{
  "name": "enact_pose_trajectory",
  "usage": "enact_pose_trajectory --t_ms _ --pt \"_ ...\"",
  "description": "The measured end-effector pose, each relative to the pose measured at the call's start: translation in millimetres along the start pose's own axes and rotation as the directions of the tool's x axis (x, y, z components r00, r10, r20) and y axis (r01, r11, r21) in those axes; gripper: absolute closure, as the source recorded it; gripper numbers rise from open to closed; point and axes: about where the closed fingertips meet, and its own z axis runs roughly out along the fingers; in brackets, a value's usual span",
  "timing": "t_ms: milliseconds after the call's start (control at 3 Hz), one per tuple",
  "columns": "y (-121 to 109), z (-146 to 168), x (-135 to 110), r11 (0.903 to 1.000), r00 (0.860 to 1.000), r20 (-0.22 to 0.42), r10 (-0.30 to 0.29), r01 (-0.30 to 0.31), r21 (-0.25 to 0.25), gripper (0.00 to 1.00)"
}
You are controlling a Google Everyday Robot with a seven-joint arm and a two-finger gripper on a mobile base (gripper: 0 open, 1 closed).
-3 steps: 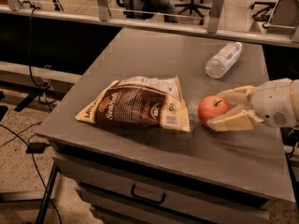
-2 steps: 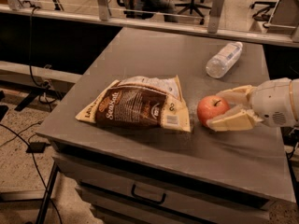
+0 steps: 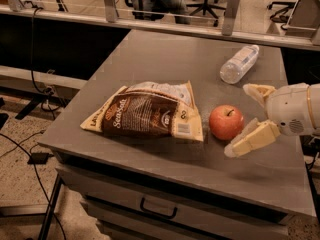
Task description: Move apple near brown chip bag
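My gripper (image 3: pixel 239 120) sits at the right with fingers (image 3: pixel 252 139) spread wide, gripping nothing, either side of the apple (image 3: pixel 225 122) resting on the tabletop (image 3: pixel 165 54) just beside the brown chip bag (image 3: pixel 145 115), so I reckon I should draw straight back rightward without nudging it.

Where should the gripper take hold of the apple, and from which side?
Across its round middle, coming from the right. The apple sits upright with its stem on top, the chip bag lies close on its left, and the gripper is open on its right side, one finger behind and one in front.
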Motion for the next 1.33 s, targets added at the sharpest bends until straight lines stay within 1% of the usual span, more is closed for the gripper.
enact_pose_trajectory --t_ms 333,667,1000,1333 --pt "0.2 -2.4 -1.0 1.0000 1.000 -0.001 -0.003 0.003 0.007 0.00" --pt "1.5 -23.0 1.7 0.9969 1.000 -0.025 0.001 0.001 0.078 0.00" --pt "17.0 -70.6 7.4 0.9664 0.997 -0.063 0.053 -0.035 0.255 0.00" --pt "24.8 -95.1 20.1 0.9431 0.992 -0.083 0.090 -0.059 0.327 0.00"
